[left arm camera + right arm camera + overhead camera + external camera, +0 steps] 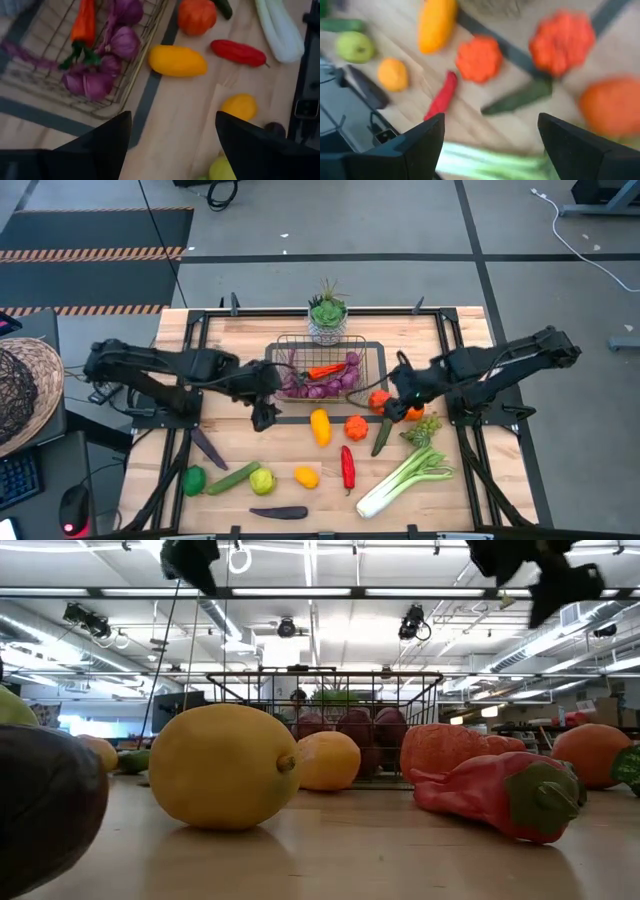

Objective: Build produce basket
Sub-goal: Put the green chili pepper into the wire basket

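Nearest the front edge of the table [175, 330], a dark eggplant [279, 513] is laid flat. Just behind it, from left to right, are found a green pepper [193, 479], a cucumber [234, 477], a yellow-green apple [262, 480], a small yellow lemon [306, 476], a red chili [347, 467] and a pale leek [405, 480]. A second dark eggplant [209, 447] is set further left.

In the middle band are placed a long yellow pepper [320, 426], an orange ruffled squash [356, 427], a dark green cucumber [382, 436] and a bunch of green grapes [423, 430].

The left gripper [263, 416] is held above the table near the basket's near left corner; its fingers [95, 150] are spread wide and nothing is held. The right gripper [397, 412] is held above the produce right of the basket, over the dark cucumber and an orange tomato [378, 401]; its fingers [415, 147] are likewise spread wide and empty.

The wire basket [277, 355] is found at centre, toward the far side. In it are seen purple onions [330, 383] and an orange carrot [327, 369].

Just beyond the basket, a potted succulent [327, 313] is stood at the far edge.
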Robot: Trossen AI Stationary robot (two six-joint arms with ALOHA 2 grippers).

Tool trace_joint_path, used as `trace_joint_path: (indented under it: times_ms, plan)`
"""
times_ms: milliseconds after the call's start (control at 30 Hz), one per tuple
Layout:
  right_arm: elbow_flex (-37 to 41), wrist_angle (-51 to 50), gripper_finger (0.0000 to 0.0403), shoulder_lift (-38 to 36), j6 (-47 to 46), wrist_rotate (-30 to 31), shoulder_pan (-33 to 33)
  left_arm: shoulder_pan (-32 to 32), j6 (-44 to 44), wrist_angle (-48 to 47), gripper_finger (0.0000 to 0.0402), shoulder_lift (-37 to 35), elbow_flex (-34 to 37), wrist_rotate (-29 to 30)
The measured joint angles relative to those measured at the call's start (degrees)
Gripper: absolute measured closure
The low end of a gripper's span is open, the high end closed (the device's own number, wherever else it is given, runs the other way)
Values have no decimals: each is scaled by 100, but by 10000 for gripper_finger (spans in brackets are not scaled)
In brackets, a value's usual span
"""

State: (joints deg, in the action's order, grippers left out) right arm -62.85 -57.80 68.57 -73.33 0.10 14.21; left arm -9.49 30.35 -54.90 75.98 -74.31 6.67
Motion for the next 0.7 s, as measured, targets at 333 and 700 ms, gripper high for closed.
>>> trace_joint_path:
  times_ms: [333,700]
  plan:
    - [0,-124,80,1247,-1426,-141,517,-764,987,380,108,-654,742,706]
    - [0,273,80,2474,-2008,-154,517,-1285,1106,284,108,-718,736,879]
